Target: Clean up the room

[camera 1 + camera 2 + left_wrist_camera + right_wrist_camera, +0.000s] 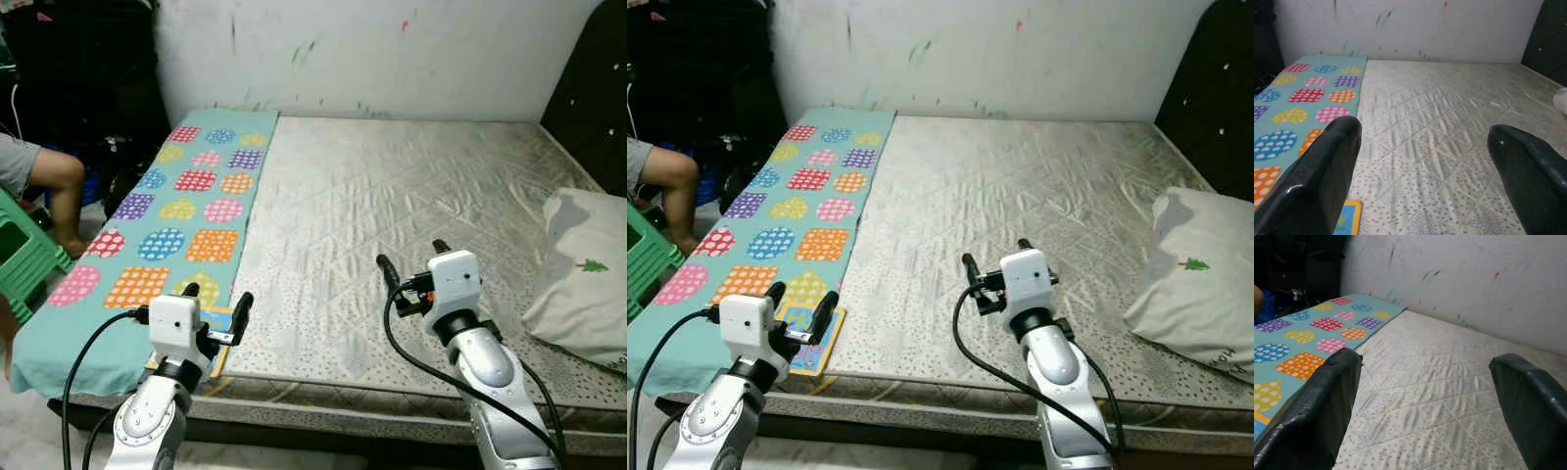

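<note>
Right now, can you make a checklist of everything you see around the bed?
Surface: bare quilted mattress.
Job's things: teal patterned blanket along the mattress's left side; small colourful book at its near edge; pillow on the right.
Clutter: dark bags and odds and ends piled beyond the bed's left side.
Grippers: left pincer open above the book; right pincer open over the mattress.
Cables: black cable looping off the right arm.
Surroundings: scribbled wall; seated person's leg; green stool.

2 silver arms, white boxy wrist housings, black looped cables; long black fingers (pixel 1317 181) (glossy)
</note>
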